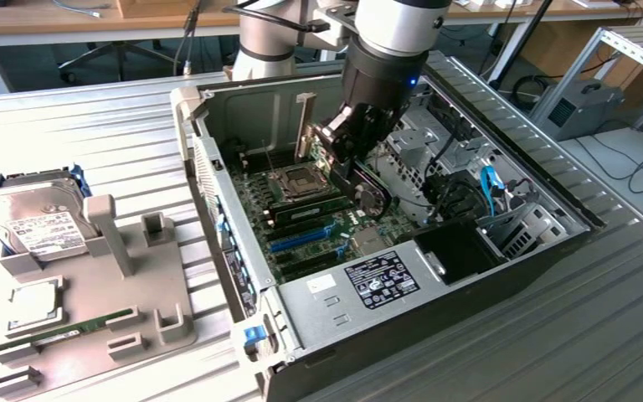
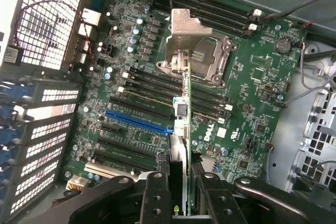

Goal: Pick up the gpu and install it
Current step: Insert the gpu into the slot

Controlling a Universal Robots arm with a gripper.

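Logging pick-up done: gpu (image 2: 181, 119) clamped in our end effector (image 2: 181, 198), two o'clock of CPU socket (image 1: 299, 179) in exterior view; we judge seating outstanding

The arm (image 1: 394, 50) points down, end effector (image 2: 181, 174) clamped on the gpu (image 2: 182, 114).

The gpu (image 2: 187, 129) is gripped edge-on in the gripper (image 2: 187, 182), and here it reads as a thin green strip. It stands upright inside the open case (image 1: 299, 289), low over the motherboard (image 2: 252, 103) slots, beside the CPU socket.
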